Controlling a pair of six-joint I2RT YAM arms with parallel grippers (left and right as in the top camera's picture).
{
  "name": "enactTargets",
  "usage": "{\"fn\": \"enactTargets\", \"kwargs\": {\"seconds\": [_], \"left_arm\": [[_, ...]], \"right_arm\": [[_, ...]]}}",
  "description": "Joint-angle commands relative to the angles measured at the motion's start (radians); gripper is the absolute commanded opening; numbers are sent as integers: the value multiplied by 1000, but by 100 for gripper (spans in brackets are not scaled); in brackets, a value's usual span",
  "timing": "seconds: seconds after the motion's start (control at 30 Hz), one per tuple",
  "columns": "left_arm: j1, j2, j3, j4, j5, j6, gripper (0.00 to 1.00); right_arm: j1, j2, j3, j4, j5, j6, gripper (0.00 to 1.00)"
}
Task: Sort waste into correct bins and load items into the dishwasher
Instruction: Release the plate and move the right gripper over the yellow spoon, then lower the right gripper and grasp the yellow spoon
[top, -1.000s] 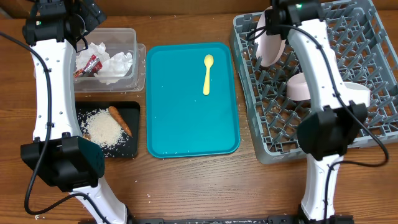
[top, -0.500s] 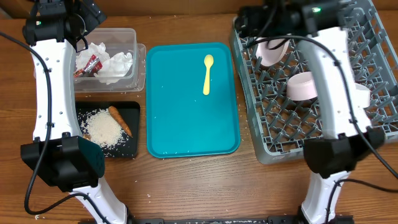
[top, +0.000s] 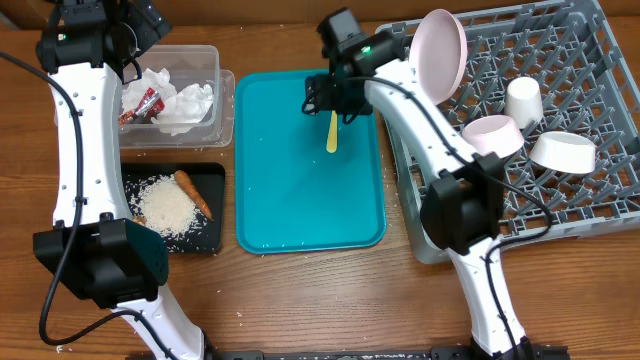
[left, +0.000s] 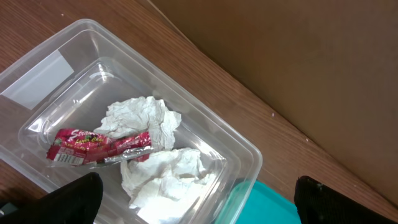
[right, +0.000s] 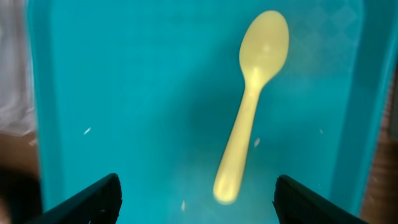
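Note:
A yellow spoon (top: 331, 135) lies on the teal tray (top: 300, 200); it also shows in the right wrist view (right: 252, 112). My right gripper (top: 330, 98) (right: 198, 205) is open, hovering over the spoon's handle end, empty. The grey dish rack (top: 560, 215) holds an upright pink plate (top: 441, 52), a pink bowl, a white bowl (top: 490, 135) (top: 562, 150) and a white cup (top: 523, 100). My left gripper (top: 148, 22) (left: 196, 202) is open above the clear tub (top: 215, 60), which holds white napkins (left: 152, 118) and a red-and-white wrapper (left: 93, 144).
A black tray (top: 215, 240) at the left front holds white rice (top: 165, 207) and an orange carrot stick (top: 193, 194). A brown cardboard wall (left: 298, 56) stands behind the table. The rack sits right of the teal tray.
My right arm has swung left from the dish rack to above the spoon on the teal tray. The plate stays upright in the rack. The left arm has not moved.

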Motion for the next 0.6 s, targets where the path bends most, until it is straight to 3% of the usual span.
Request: {"fn": "enactTargets", "kwargs": {"seconds": [0.0,0.43,0.57], "left_arm": [[-2,-18,12,1,1,-13,100],[-2,-18,12,1,1,-13,100],[-2,-18,12,1,1,-13,100]], "right_arm": [[-8,26,8,31,47,62,81],[-8,152,8,92,100,91,79],[-6,154,8,103,127,92,69]]}}
